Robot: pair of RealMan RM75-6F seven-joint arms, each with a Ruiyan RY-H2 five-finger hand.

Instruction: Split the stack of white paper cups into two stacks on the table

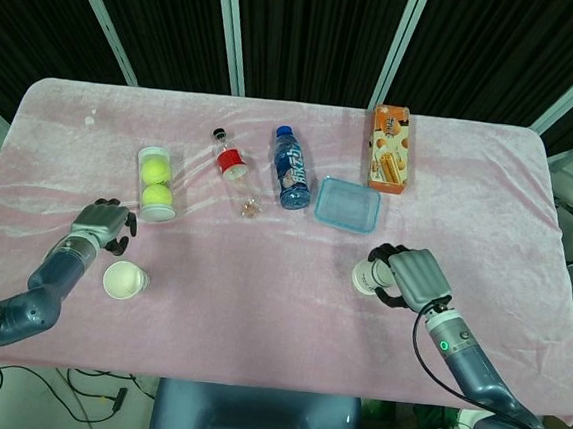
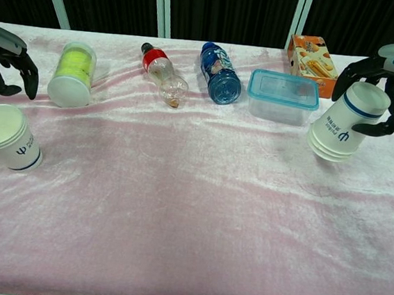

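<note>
Paper cups are already in two groups. One short stack stands upright, mouth up, on the pink cloth of the counter at your left, so that half looks placed. Your left robot hand hangs just behind and above it, apart from the rim, fingers curled downward with nothing between them; I judge it has let go and is clear, which is why the cups stand on their own base.

Your right robot hand wraps the other stack near its bottom end, thumb on one side and fingers on the other. That stack is tilted, mouth pointing down and toward the middle of the counter, and from the chest view I cannot tell whether its lower rim touches the cloth or floats just above it. Held at that slant it cannot stand, so you will likely need to turn the wrist until the cups sit square before you release.

Mind the neighbours: the blue-lidded container sits just beside the tilted stack, and the orange snack box lies behind it. Further left lie the blue bottle, the red-labelled bottle and the tennis ball tube, the last one near your left robot hand. The cloth is soft and wrinkled, so a light cup stack may tip if set down crooked.
</note>
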